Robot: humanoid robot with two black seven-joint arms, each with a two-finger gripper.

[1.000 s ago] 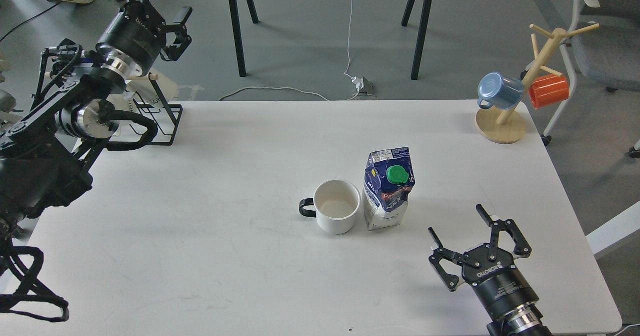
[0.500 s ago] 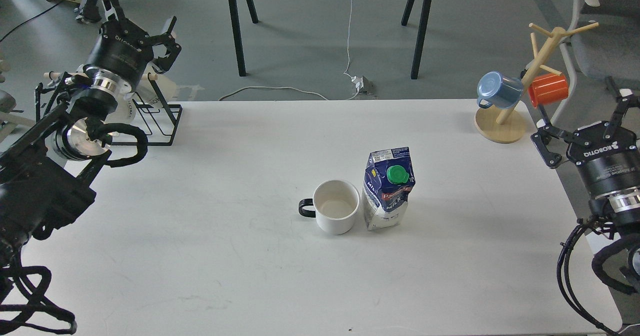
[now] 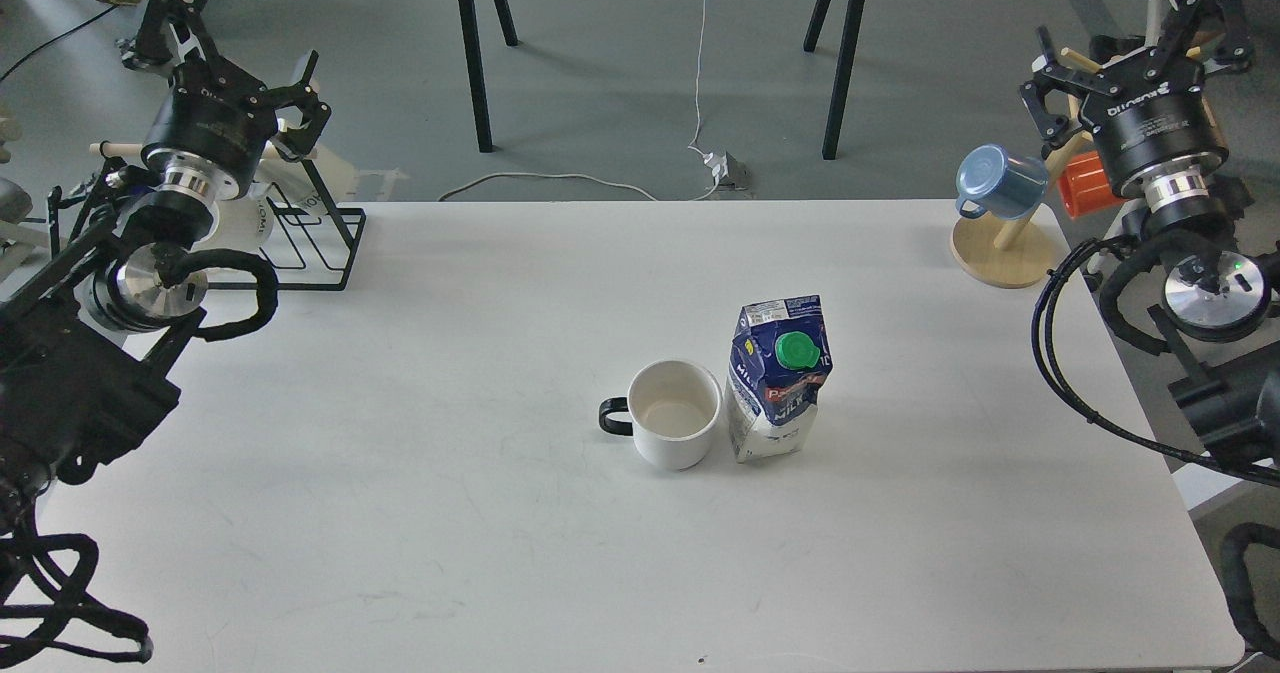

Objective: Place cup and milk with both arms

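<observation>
A white cup (image 3: pixel 674 425) with a black handle stands upright and empty near the middle of the white table (image 3: pixel 450 513). A blue milk carton (image 3: pixel 778 378) with a green cap stands upright right beside it, on its right. My left gripper (image 3: pixel 222 35) is open and empty, raised beyond the table's far left corner. My right gripper (image 3: pixel 1135 15) is open and empty, raised at the far right above the mug tree. Both grippers are far from the cup and carton.
A wooden mug tree (image 3: pixel 1010 243) with a blue mug (image 3: pixel 995 181) and an orange mug (image 3: pixel 1085 188) stands at the table's far right corner. A black wire rack (image 3: pixel 320 238) stands at the far left corner. Dark stand legs (image 3: pixel 470 53) are behind the table.
My right arm swung from low over the table's front right up to the far right above the mug tree. My left gripper drifted left and back. Cup and carton stayed put.
</observation>
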